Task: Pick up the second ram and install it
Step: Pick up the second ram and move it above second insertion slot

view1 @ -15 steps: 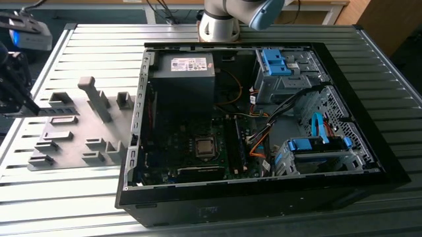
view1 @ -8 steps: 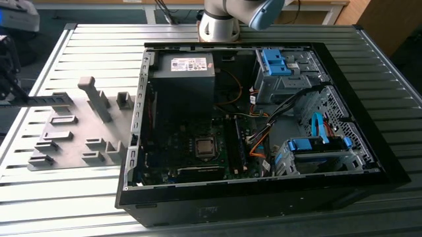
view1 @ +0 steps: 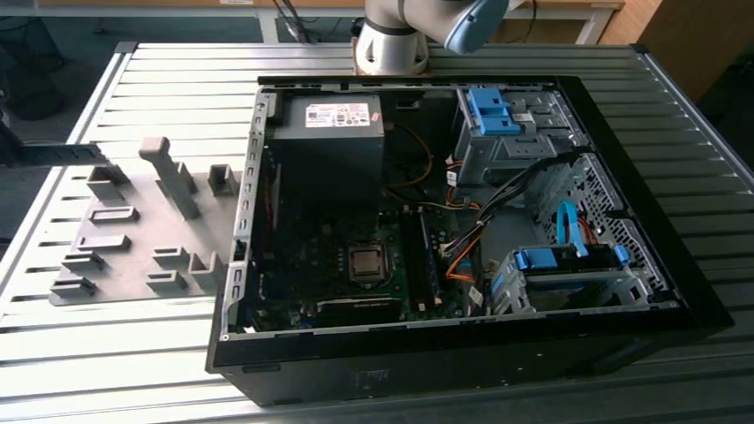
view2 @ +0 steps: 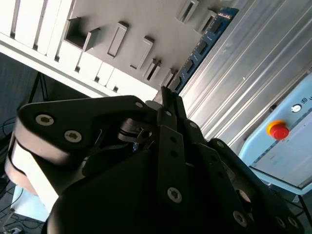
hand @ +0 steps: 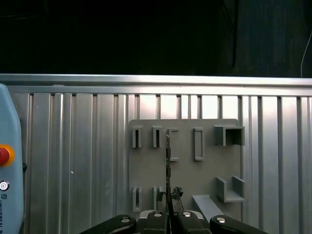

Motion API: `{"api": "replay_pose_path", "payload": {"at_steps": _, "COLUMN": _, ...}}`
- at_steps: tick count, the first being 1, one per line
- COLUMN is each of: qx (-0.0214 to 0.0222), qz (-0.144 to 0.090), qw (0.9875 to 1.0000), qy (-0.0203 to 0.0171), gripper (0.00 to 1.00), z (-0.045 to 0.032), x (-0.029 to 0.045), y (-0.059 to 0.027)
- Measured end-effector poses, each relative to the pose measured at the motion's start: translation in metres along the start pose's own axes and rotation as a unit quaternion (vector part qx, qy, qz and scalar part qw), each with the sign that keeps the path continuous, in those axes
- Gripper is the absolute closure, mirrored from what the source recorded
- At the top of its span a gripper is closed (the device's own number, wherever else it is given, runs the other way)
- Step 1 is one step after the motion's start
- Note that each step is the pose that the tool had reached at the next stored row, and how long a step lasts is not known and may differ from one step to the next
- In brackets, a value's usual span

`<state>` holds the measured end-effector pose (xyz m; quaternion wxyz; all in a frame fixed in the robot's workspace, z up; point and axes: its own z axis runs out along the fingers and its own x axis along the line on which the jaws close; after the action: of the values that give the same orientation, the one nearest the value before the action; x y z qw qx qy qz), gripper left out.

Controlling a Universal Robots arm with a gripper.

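Observation:
My gripper [view2: 168,96] is shut on one end of the second ram [view2: 204,41], a thin blue circuit-board stick with dark chips that juts straight out past the fingertips. In the first wrist view the ram [hand: 168,165] is edge-on, a thin dark line rising from the gripper [hand: 168,213] over the grey holder plate [hand: 204,170]. It hangs in the air above that plate, apart from its slots. In the exterior view the open computer case [view1: 471,88] lies on the table with its motherboard [view1: 353,265] exposed.
The grey holder plate [view1: 130,238] with raised brackets lies on the ribbed metal table [view1: 177,79], at the exterior view's left of the case. Bright blue drive latches [view1: 489,110] and orange cables [view1: 460,265] sit inside the case. A light blue pendant with a red button [hand: 4,155] lies on the table.

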<state>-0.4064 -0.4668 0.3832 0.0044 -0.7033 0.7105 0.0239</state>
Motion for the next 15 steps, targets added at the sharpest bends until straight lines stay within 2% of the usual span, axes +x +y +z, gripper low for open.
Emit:
{"api": "replay_pose_path", "payload": {"at_steps": 5, "qx": 0.0, "qz": 0.0, "qw": 1.0, "qy": 0.0, "gripper": 0.86, "z": -0.0224, "x": -0.0009, "y": 0.0006}}
{"api": "replay_pose_path", "payload": {"at_steps": 8, "qx": 0.0001, "qz": 0.0, "qw": 1.0, "qy": -0.0001, "gripper": 0.86, "z": -0.0323, "x": -0.0013, "y": 0.0009}}
{"api": "replay_pose_path", "payload": {"at_steps": 10, "qx": 0.0001, "qz": 0.0, "qw": 1.0, "qy": -0.0001, "gripper": 0.86, "z": -0.0359, "x": -0.0014, "y": 0.001}}
{"api": "replay_pose_path", "payload": {"at_steps": 15, "qx": 0.0001, "qz": 0.0, "qw": 1.0, "qy": -0.0001, "gripper": 0.86, "z": -0.0364, "x": -0.0015, "y": 0.001}}
